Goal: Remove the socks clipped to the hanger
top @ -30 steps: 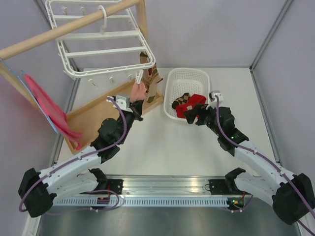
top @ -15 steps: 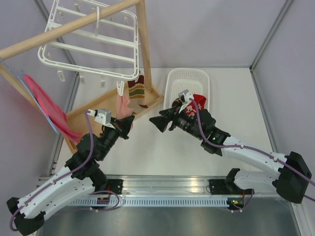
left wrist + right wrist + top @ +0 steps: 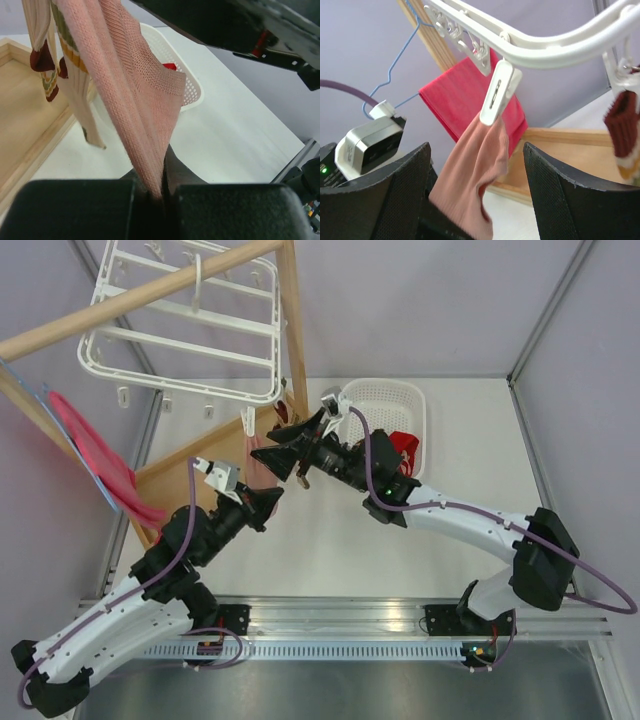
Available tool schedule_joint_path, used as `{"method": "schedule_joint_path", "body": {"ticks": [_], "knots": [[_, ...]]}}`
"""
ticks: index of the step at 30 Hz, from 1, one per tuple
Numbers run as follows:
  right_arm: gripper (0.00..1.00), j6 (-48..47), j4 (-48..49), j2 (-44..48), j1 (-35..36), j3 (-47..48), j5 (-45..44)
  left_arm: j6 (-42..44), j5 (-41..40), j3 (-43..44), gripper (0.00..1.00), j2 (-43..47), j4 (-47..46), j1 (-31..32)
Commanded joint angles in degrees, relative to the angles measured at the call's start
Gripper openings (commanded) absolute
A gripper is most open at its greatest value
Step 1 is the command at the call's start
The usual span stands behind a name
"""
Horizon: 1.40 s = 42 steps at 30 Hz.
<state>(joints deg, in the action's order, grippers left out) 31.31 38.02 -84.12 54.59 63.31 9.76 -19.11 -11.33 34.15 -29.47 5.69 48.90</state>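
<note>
One container spotted: white mesh basket (image 3: 400,390) on the table (image 3: 330,550), just right of the wooden rack (image 3: 140,295). Inside, one red sock (image 3: 405,445) in plain sight. Can't count the rest of the contents, with most of the interior hidden behind the right arm.

Counts:
- Socks on the hanger (image 3: 180,340): three. Pale pink sock (image 3: 135,95) and two striped cream socks, hanging side by side at the frame's near-right corner, above the rack's wooden base (image 3: 190,475).
- Socks in the basket: at least one, red.
- Clips: one white clip (image 3: 497,92) biting the top of the pink sock. Several more dangling along the frame's near edge, too small for a reliable count.
- Baskets: one. White hangers: one. Arms: two.
- Also one red cloth (image 3: 95,455) hanging at the rack's left end, not on the white frame.

Left gripper (image 3: 161,192): pressed together, pinching the lower end of the pink sock, fabric stretched from there up toward the clip.

Right gripper (image 3: 476,150): spread wide, one finger on either side of the pink sock just below the clip. Not clamped on anything. Can't tell about contact with the fabric.
</note>
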Motion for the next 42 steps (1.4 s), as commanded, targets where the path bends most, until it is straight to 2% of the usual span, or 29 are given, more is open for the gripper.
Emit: {"method": "schedule_joint_path", "body": {"ticks": [1,9,19,27,32,42], "knots": [[0.79,-0.98,3.47,-2.80,0.17,5.33,1.58,-2.07,2.54,2.76,0.02,0.12,3.27,0.31],[0.79,-1.69,5.04,-7.19,0.26,9.29,0.70,-2.51,3.69,4.43,0.02,1.70,5.64,0.31],[0.79,4.02,12.69,-13.44,0.26,13.32,4.74,-2.68,3.60,6.01,0.02,3.37,7.14,0.31],[0.79,10.51,26.90,-14.85,0.08,11.14,5.97,-2.86,2.11,6.45,0.02,3.99,8.19,0.23],[0.79,14.83,32.63,-15.64,-0.45,10.78,7.03,-3.56,1.49,6.37,0.02,4.42,8.63,0.31],[0.76,18.70,36.24,-19.24,-0.71,11.58,7.73,-4.88,1.40,6.72,0.02,5.74,9.34,0.31]]}}
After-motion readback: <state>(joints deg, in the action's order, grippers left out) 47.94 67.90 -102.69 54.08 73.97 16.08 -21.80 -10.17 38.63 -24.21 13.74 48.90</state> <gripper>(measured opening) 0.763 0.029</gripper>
